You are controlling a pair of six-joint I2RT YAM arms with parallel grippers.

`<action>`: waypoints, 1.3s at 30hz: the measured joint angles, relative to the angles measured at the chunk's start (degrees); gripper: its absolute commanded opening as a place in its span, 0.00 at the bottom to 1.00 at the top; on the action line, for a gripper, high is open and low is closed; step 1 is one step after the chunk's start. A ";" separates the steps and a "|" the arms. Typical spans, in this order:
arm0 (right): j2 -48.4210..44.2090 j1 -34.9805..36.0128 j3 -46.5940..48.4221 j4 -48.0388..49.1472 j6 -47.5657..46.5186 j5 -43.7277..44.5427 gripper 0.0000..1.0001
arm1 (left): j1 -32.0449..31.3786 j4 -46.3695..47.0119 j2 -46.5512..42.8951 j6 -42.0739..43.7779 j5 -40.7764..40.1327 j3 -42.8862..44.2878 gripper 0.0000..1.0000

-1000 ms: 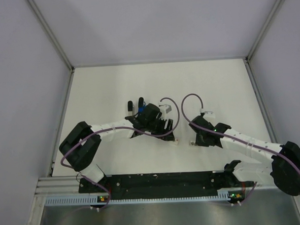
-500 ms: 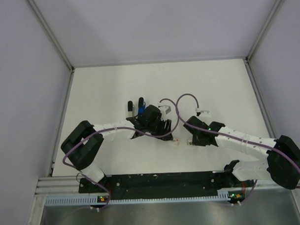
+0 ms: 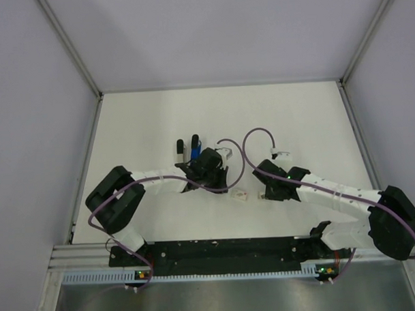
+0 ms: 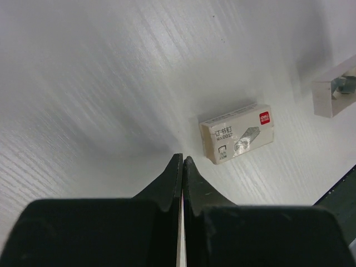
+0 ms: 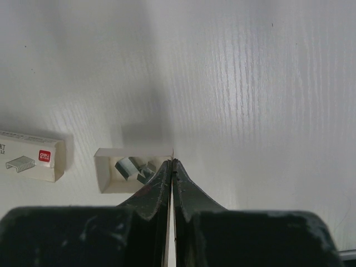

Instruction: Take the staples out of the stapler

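In the top view the blue stapler (image 3: 196, 148), with black ends, lies just behind my left wrist and shows in neither wrist view. My left gripper (image 3: 224, 182) (image 4: 182, 159) is shut on nothing and points at the bare table a little short of a small printed staple box (image 3: 241, 194) (image 4: 236, 132) (image 5: 30, 156). My right gripper (image 3: 265, 192) (image 5: 171, 161) is shut too, its tips at the right end of a small open white tray (image 5: 133, 169) (image 4: 332, 95). That tray holds loose silvery staples (image 5: 132, 168).
Grey walls with aluminium rails (image 3: 82, 71) enclose the white table (image 3: 295, 118) on three sides. The black base bar (image 3: 224, 250) runs along the near edge. Purple cables (image 3: 251, 144) loop above both wrists.
My left gripper's jaws have closed from open, with nothing between them. The right arm has shifted a little to the left, toward the staple box.
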 measured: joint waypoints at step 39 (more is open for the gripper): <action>9.86 3.54 4.31 0.15 6.73 0.98 0.00 | -4.02 1.68 4.66 -2.62 2.54 1.79 0.00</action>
